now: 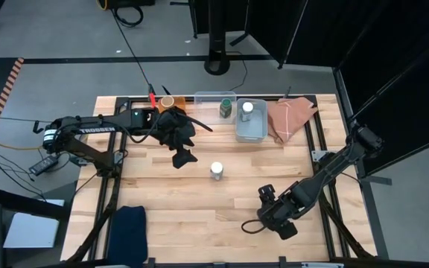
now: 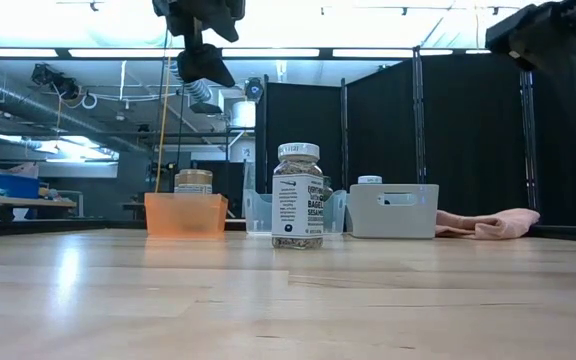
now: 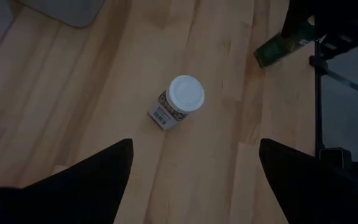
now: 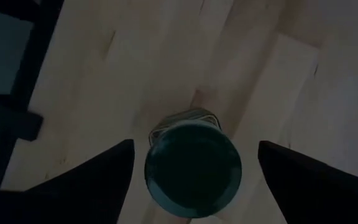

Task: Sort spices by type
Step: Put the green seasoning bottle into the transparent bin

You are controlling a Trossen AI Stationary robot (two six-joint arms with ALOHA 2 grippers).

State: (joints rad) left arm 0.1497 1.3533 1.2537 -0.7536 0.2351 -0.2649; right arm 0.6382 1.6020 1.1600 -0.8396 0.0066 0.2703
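A white-lidded spice jar (image 1: 217,170) (image 2: 298,195) stands upright on its base mid-table. My left gripper (image 1: 185,158) (image 3: 194,162) hovers open, high above and to the left of it. My right gripper (image 1: 263,219) (image 4: 194,155) is open near the table's near right. Its fingers stand on either side of a green-lidded jar (image 4: 193,171) (image 3: 272,51), with a gap on each side. A tan-lidded jar (image 1: 167,101) sits in the orange bin (image 2: 186,213). Another green-lidded jar (image 1: 226,109) is in the clear bin, and another white-lidded jar (image 1: 246,110) in the pale bin (image 2: 393,210).
The three bins line the far edge. A pink cloth (image 1: 289,119) lies to their right, and a dark blue cloth (image 1: 129,227) lies at the near left corner. Bare wood shows around the white-lidded jar and along the near edge.
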